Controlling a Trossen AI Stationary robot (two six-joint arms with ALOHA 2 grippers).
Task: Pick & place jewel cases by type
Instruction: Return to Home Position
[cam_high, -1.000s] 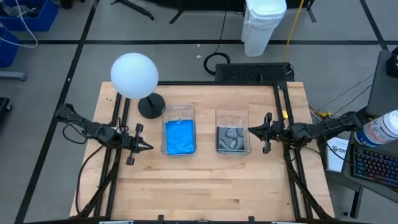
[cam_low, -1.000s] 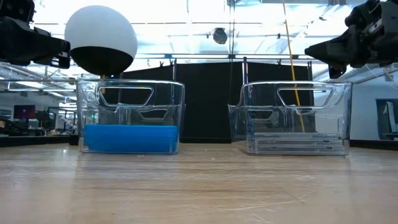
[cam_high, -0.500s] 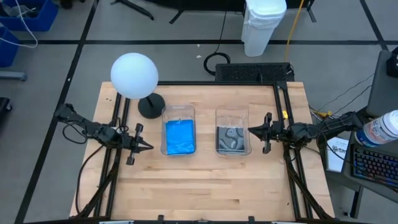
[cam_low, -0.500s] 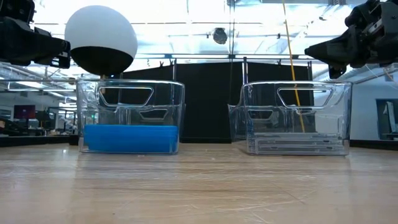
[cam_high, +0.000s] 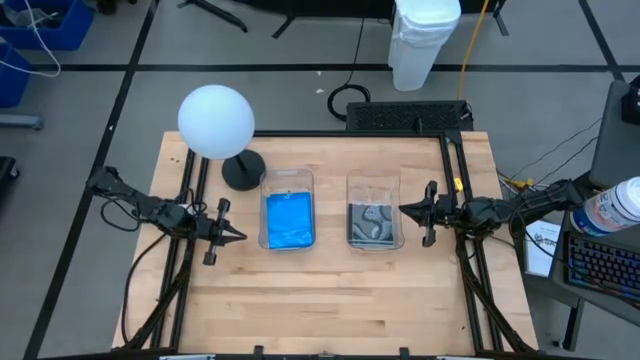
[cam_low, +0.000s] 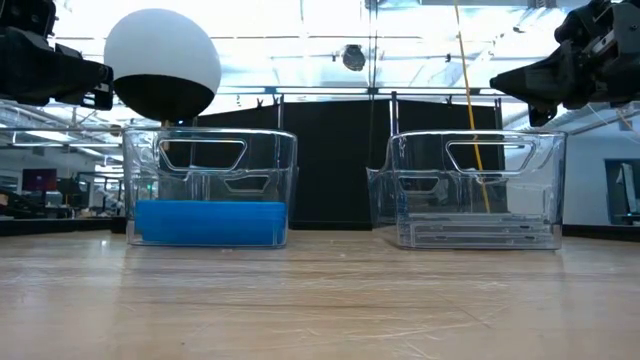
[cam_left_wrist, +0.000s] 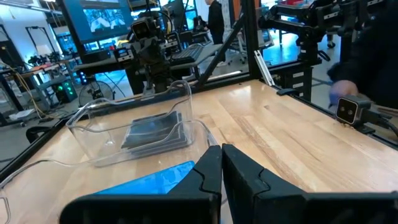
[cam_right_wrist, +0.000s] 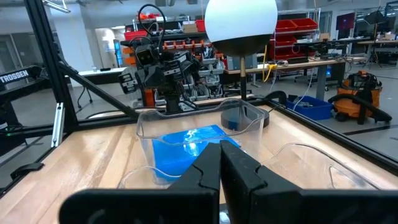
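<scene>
Bright blue jewel cases (cam_high: 289, 219) lie stacked flat in the left clear bin (cam_high: 287, 180); in the low view the blue stack (cam_low: 208, 222) rests on that bin's floor. Clear jewel cases with grey-black inserts (cam_high: 374, 223) lie stacked in the right clear bin (cam_high: 375, 183). My left gripper (cam_high: 238, 238) hovers shut, level, left of the blue bin, holding nothing. My right gripper (cam_high: 404, 210) hovers shut, level, right of the other bin, holding nothing. Their shut fingertips show in the left wrist view (cam_left_wrist: 220, 152) and the right wrist view (cam_right_wrist: 220, 148).
A white globe lamp (cam_high: 216, 121) on a dark round base (cam_high: 243, 170) stands behind the blue bin. Bare wooden tabletop (cam_high: 330, 300) stretches in front of both bins. A black frame (cam_high: 455, 200) runs along the table's sides and far edge.
</scene>
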